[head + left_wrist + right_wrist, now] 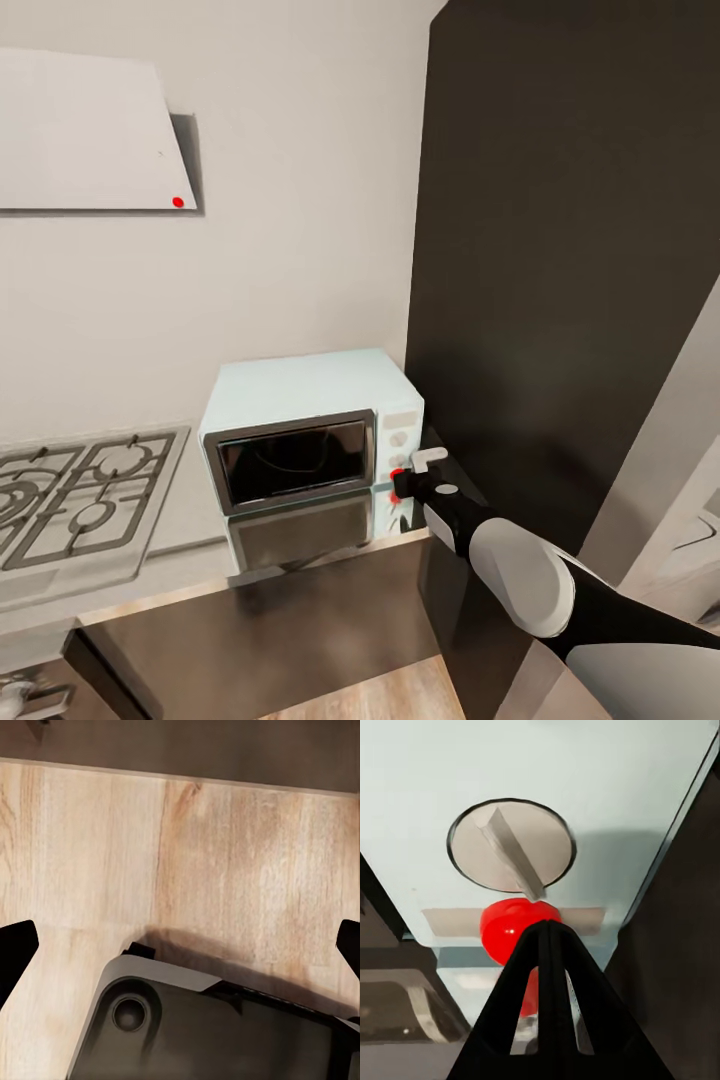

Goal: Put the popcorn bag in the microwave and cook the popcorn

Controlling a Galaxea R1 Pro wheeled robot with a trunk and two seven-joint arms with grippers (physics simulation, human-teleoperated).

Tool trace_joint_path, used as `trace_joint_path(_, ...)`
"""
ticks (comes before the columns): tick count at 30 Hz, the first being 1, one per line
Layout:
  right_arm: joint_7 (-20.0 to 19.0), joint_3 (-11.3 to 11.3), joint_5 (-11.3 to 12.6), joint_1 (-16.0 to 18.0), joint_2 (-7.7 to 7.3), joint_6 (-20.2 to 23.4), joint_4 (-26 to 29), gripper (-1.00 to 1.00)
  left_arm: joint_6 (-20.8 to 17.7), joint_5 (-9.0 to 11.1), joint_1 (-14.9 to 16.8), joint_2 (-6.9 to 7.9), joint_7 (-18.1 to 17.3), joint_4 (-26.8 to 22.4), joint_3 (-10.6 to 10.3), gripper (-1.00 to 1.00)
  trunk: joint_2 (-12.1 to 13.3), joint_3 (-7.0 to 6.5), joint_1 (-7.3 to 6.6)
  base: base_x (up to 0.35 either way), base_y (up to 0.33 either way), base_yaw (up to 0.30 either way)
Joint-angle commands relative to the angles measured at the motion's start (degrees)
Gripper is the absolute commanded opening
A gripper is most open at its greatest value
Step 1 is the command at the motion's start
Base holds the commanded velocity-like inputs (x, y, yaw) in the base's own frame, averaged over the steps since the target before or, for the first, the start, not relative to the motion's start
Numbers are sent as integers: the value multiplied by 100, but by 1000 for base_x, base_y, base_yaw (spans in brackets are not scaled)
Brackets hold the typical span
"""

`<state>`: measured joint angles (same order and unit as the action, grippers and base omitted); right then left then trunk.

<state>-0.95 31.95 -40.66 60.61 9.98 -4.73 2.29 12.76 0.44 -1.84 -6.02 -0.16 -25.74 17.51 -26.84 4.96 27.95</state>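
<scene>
The pale-blue microwave (300,395) stands on the grey countertop (190,540) in the corner, its dark glass door (292,462) closed. My right gripper (402,486) is at the side control strip, shut with nothing in it. In the right wrist view its joined fingertips (546,934) touch or nearly touch a red button (502,926) just below a round white knob (510,844). My left gripper (180,941) hangs open over the pale wood floor (180,847), above my own base (210,1027). The popcorn bag is out of view; the dark glass hides the microwave's inside.
A gas hob (80,500) with grey grates lies left of the microwave, under a white hood (90,130). A tall dark cabinet (570,250) rises tight against the microwave's right side, close to my right forearm. Dark cabinet fronts (270,630) run below the worktop.
</scene>
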Motion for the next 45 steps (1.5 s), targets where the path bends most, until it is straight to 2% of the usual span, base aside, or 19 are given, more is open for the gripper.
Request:
trace_joint_path(1, -10, 48, -38, 4, 2, -10, 1, -100, 3, 6, -1, -5, -2, -10, 16, 100, -10, 10, 4, 56, 0, 0)
trace_joint_path(13, -10, 48, -38, -7, 2, -10, 0, -100, 7, 8, -1, -5, -4, -10, 16, 100, -10, 10, 4, 5, 6, 0)
trace_joint_path(23, -10, 48, -38, -221, 2, -10, 0, -100, 6, 8, -1, -5, -3, -10, 16, 100, -10, 10, 4, 0, 5, 0)
trace_joint_path(45, -63, 41, -38, -225, 2, -10, 5, -100, 5, 4, -1, -5, -3, -10, 16, 100, -10, 10, 4, 74, 17, 0)
